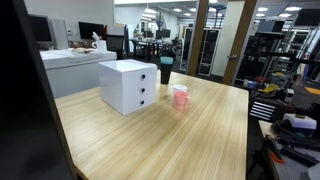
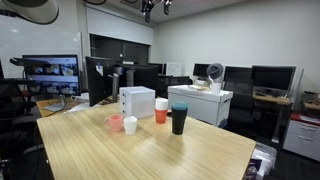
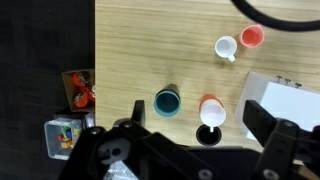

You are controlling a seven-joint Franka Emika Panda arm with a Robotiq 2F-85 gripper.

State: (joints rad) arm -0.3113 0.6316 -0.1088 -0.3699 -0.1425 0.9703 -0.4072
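Gripper [image 3: 198, 150] jaws were noted spread wide, empty. Teal cup [image 3: 167, 101], frame centre, was judged light, rigid, slick; rim grasp suited.

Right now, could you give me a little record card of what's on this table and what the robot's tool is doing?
surface: light wooden table
tool: tool, jaws apart, holding nothing, looking down from above the table
closest beneath the tool: tall dark teal plastic cup and orange plastic cup, standing upright side by side
further off: small white mug with a handle and pink plastic cup, next to each other
beside the cups: white box with small drawers
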